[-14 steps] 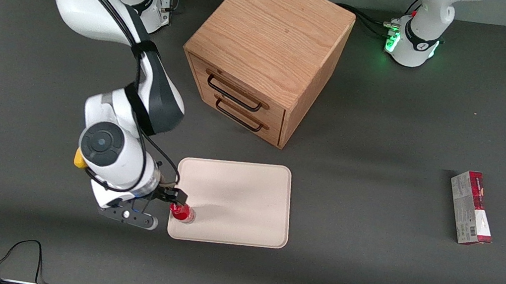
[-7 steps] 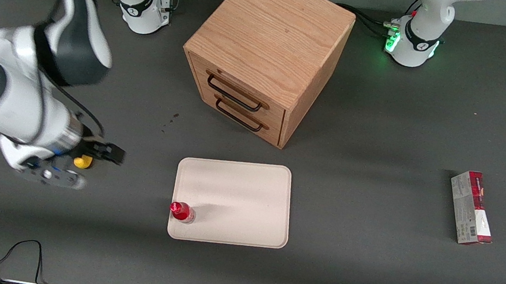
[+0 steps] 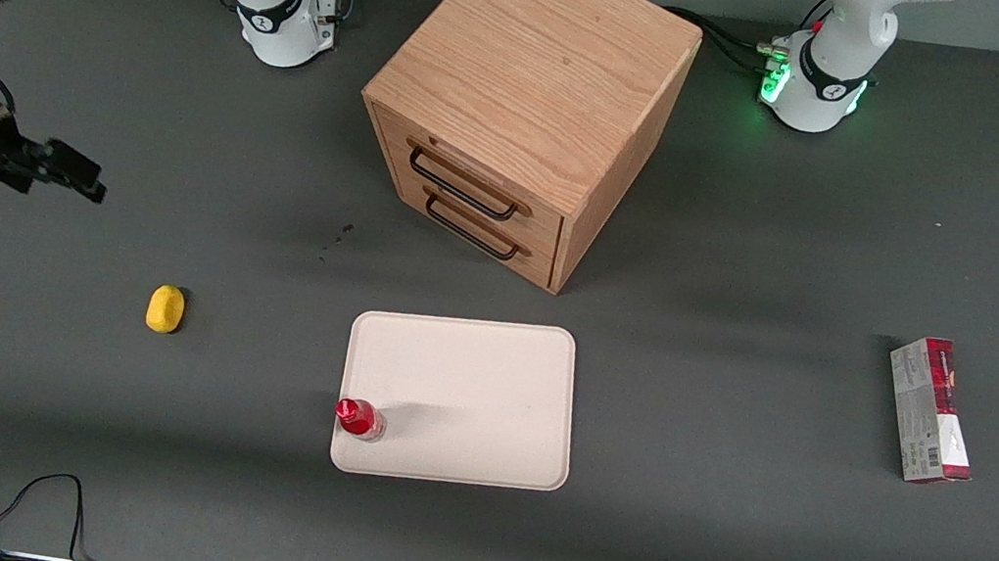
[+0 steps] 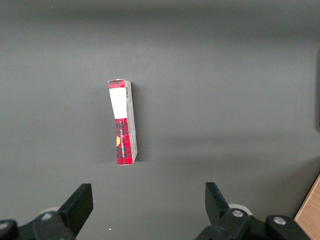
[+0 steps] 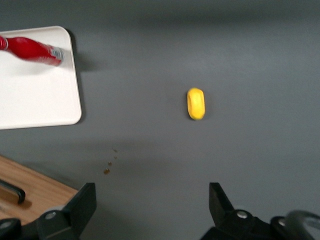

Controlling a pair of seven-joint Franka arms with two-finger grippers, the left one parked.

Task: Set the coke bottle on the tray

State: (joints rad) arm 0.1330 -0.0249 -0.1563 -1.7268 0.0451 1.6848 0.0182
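The small red coke bottle point(image 3: 359, 418) stands upright on the cream tray point(image 3: 482, 397), at the tray's corner nearest the front camera on the working arm's side. Both also show in the right wrist view, the bottle point(image 5: 32, 50) on the tray point(image 5: 35, 95). My right gripper point(image 3: 84, 181) is open and empty, raised over the bare table toward the working arm's end, well away from the tray. In the right wrist view its fingers point(image 5: 82, 202) stand wide apart with nothing between them.
A small yellow object point(image 3: 165, 309) lies on the table between the gripper and the tray, seen also in the right wrist view point(image 5: 196, 103). A wooden drawer cabinet point(image 3: 525, 106) stands farther from the camera than the tray. A red-and-grey carton point(image 3: 931, 410) lies toward the parked arm's end.
My right gripper has let go of the bottle and pulled away from the tray toward the working arm's end of the table, rising. The bottle stays standing on the tray.
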